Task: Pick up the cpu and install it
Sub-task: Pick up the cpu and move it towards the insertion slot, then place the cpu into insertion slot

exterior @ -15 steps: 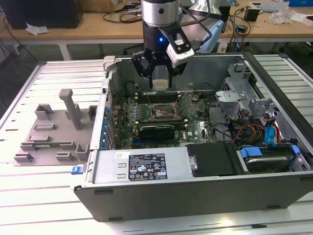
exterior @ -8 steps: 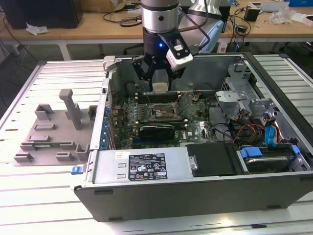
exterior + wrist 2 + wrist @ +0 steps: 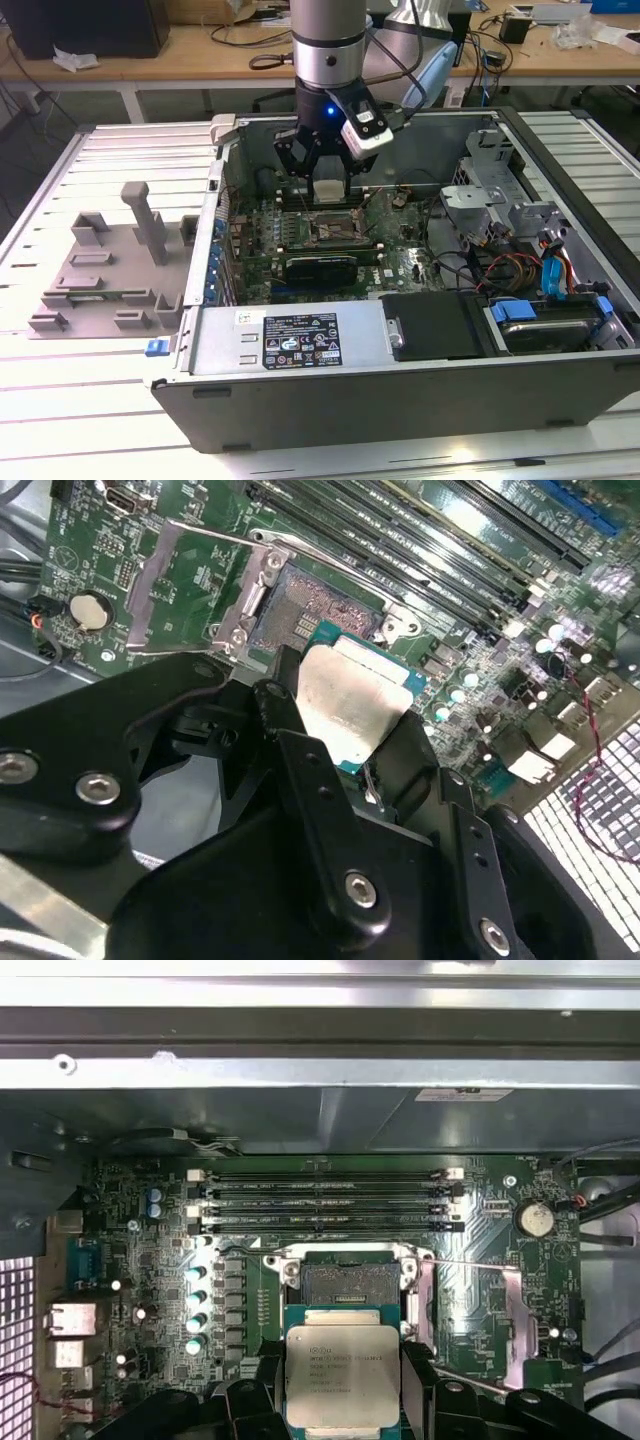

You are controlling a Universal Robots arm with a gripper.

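Note:
My gripper [image 3: 331,188] hangs inside the open computer case, shut on the cpu [image 3: 331,186], a flat square chip with a silvery top. In the first wrist view the cpu [image 3: 342,1376] sits between the black fingers [image 3: 418,1375], just above the motherboard. The open socket [image 3: 351,1282] with its lifted metal frame lies right beside the chip's far edge. The second wrist view shows the cpu [image 3: 352,708] tilted over the socket [image 3: 312,605], held apart from it. In the exterior view the socket [image 3: 331,228] lies directly below the gripper.
A grey plastic tray [image 3: 108,272] with moulded blocks rests on the table at the exterior view's left of the case. Memory slots [image 3: 325,1200] run beside the socket. Drive bays and cables [image 3: 520,250] fill the case's other end. The case wall [image 3: 320,1070] stands close behind.

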